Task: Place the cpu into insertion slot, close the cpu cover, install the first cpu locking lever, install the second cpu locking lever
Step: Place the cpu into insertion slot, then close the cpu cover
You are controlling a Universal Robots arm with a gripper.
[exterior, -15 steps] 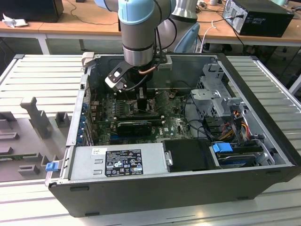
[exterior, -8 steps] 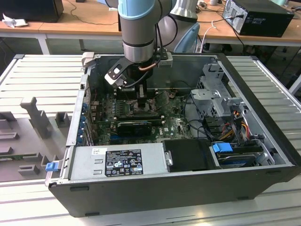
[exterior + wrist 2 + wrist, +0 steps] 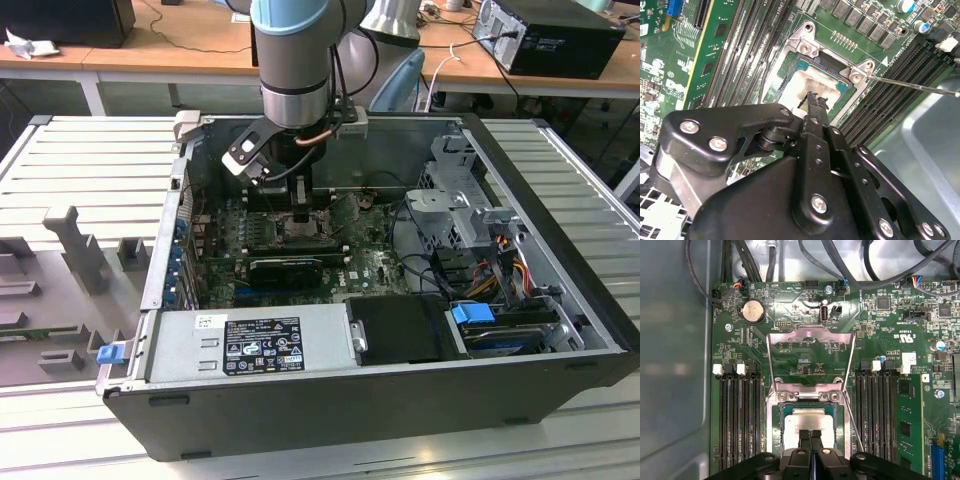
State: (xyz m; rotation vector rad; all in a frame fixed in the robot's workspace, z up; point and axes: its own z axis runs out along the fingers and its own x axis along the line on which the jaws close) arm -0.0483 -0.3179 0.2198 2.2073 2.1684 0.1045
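Inside an open computer case (image 3: 400,400), the tool (image 3: 810,434), its fingers pressed together and pinching nothing, hangs just over the silvery chip (image 3: 799,419) lying flat in its socket (image 3: 781,420) toward the far wall; the chip looks light, stiff and fragile, best gripped by opposite edges.

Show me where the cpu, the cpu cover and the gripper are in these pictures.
the cpu (image 3: 812,417): first wrist view, on its silvery face.
the cpu cover (image 3: 812,334): first wrist view, on a solid bar of its frame.
the gripper (image 3: 810,433): first wrist view, midway between its fingertips.
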